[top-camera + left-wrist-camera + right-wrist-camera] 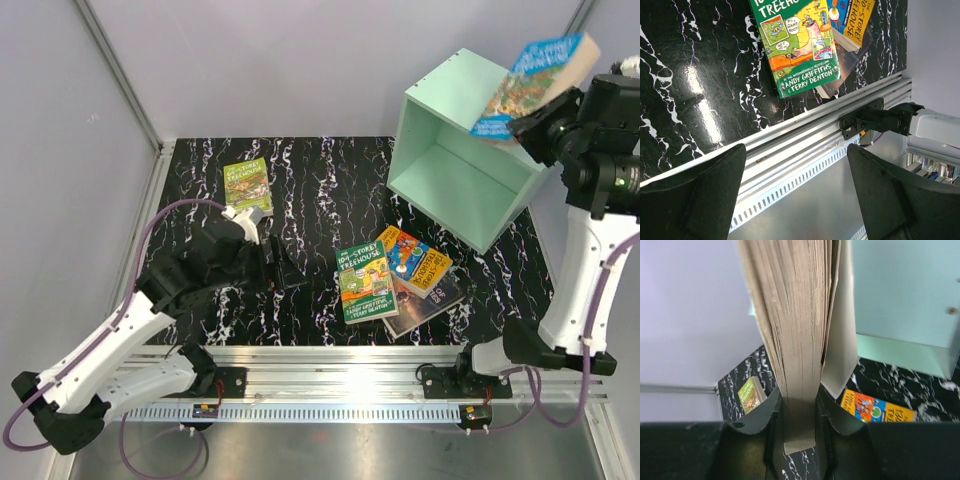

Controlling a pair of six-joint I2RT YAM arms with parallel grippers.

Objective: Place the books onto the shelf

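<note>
carrying is the step in hand: the blue book is clamped edge-on between the right fingers, up over the shelf. next, it likely must be lowered and turned into the open face below them. the left fingers are spread, empty.

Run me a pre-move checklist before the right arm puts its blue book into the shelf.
1. Grip: right pincer clamped on the bottom edge of the blue book, pages upright between its fingers: ok.
2. Shelf interior free of things: ok, as far as the overhead view shows.
3. Book lined up with the opening: not ok; it hangs above the shelf's far top corner, outside the open face.
4. Left pincer open, holding nothing, and away from the shelf: ok.
5. Pile of books apart from the opening: ok.
6. Shelf sitting flat: cannot tell.
</note>
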